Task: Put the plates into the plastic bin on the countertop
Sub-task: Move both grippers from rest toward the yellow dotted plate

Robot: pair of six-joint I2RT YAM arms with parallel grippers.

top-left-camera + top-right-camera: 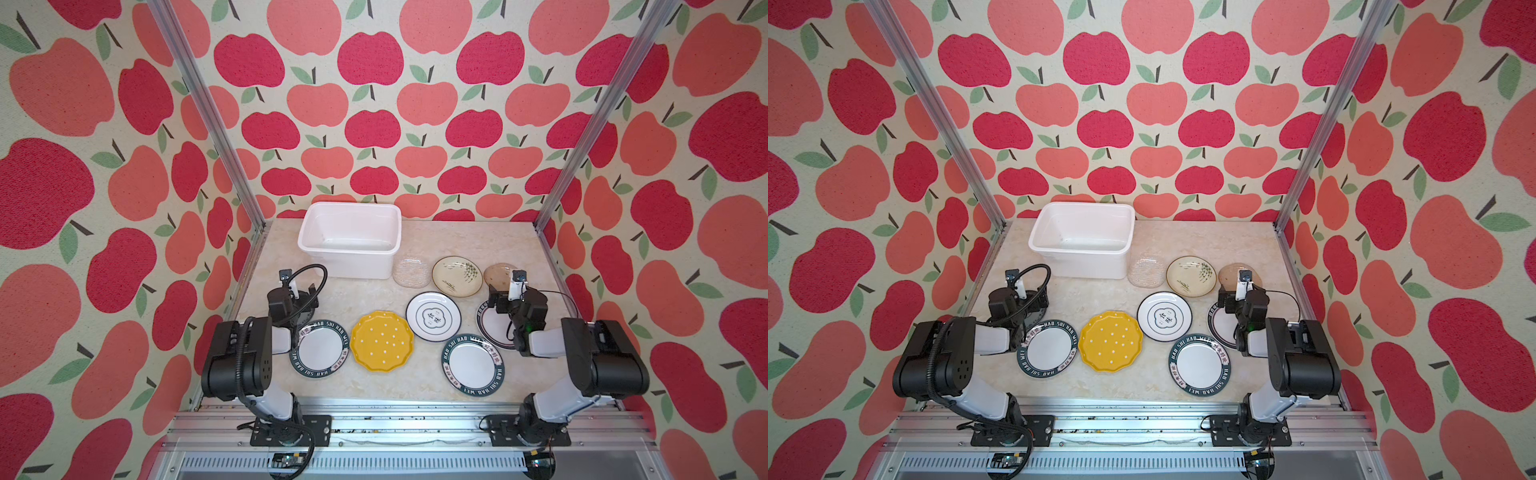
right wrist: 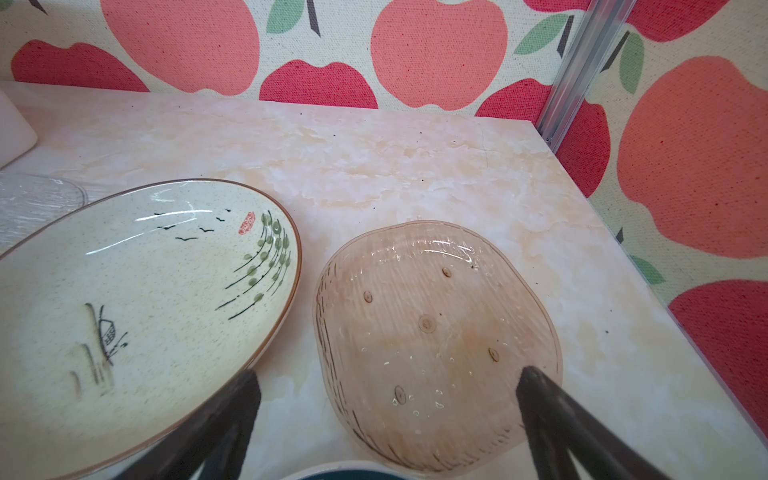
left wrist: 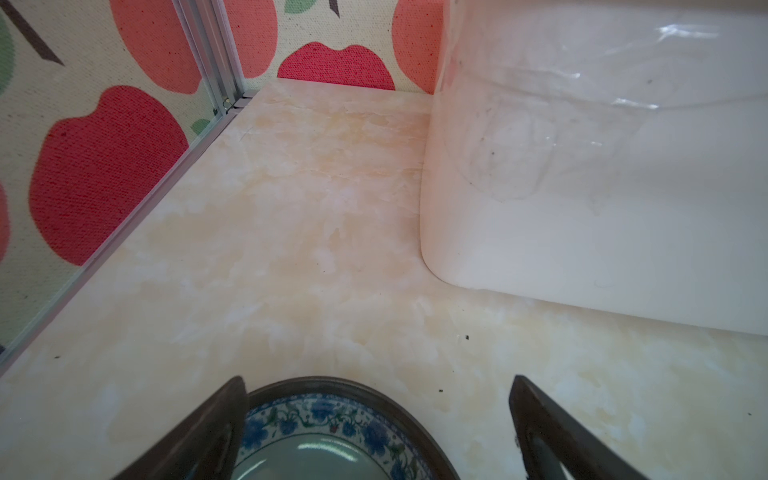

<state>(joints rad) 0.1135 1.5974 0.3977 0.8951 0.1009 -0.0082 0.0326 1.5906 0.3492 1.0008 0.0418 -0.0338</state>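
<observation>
The white plastic bin (image 1: 352, 266) stands at the back of the marble-look countertop (image 1: 370, 296), left of the middle. All the plates lie flat outside it on the counter. In both top views the left arm's wrist and looping cable sit just in front of the bin's left front corner. The right arm reaches over the right side and hides part of a dark-rimmed white plate (image 1: 490, 330). Two white plates with green lettered rims lie nearest the front, one on the left (image 1: 319, 348) and one right of centre (image 1: 473, 365). The yellow dotted plate (image 1: 382, 341) sits between them, just beside the left one. Behind it is the white emblem plate (image 1: 433, 316). Further back is a row of three: a clear glass dish (image 1: 412, 272) just beside the bin's right front corner, the cream leaf-painted plate (image 1: 457, 276), and a brown glass dish (image 1: 498, 274). The left gripper (image 3: 378, 379) has its fingers spread wide above a plate with a blue flowered rim (image 3: 324, 415), the bin wall close ahead. The right gripper (image 2: 386, 372) is also spread wide, one finger over the brown dish's edge and the other over the gap beside the cream plate. Neither grips anything.
</observation>
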